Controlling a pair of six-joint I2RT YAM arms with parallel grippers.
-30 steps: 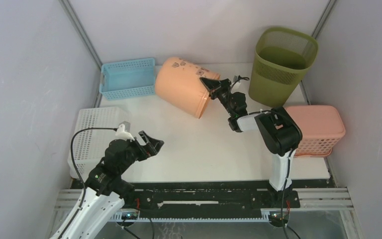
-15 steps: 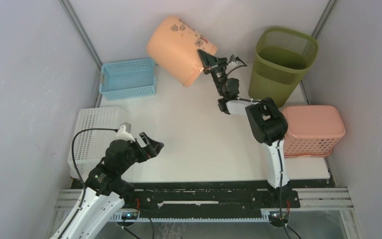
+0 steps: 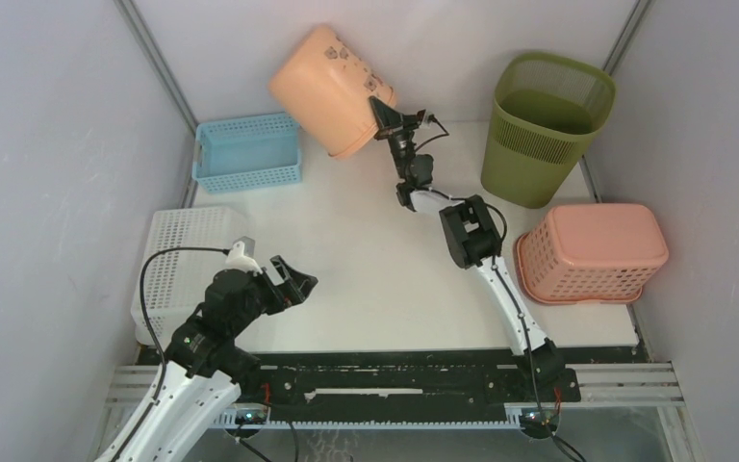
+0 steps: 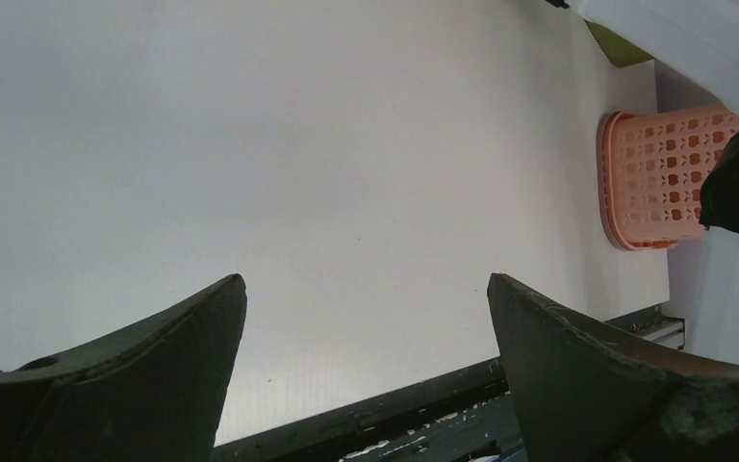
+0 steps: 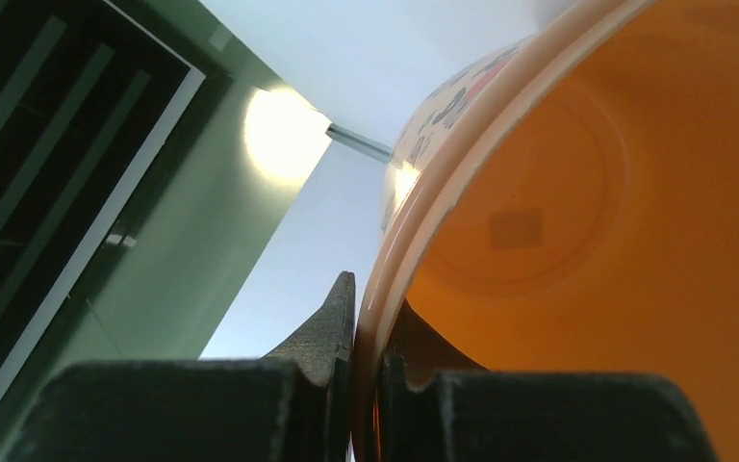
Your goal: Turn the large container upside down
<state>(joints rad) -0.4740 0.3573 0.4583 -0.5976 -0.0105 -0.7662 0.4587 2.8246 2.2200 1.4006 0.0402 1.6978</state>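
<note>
The large container is a peach-orange plastic bucket point(image 3: 327, 89) with printed marks on its side. It hangs in the air at the back of the table, tilted, its mouth facing down and right. My right gripper point(image 3: 379, 112) is shut on its rim. In the right wrist view the rim point(image 5: 414, 260) runs between my two fingers and the orange inside point(image 5: 597, 241) fills the right half. My left gripper point(image 3: 293, 278) is open and empty, low over the near left of the table; its view shows bare white table point(image 4: 327, 154) between the fingers.
A blue basket point(image 3: 246, 151) lies at the back left, just under the bucket. A white basket point(image 3: 181, 262) is at the left edge. A tall green mesh bin point(image 3: 543, 125) stands at the back right. A pink upturned basket point(image 3: 597, 252) sits at the right.
My right arm has stretched up and back, lifting the bucket off the table and swinging it left and higher. Its mouth has turned further downward. The left arm has not moved.
</note>
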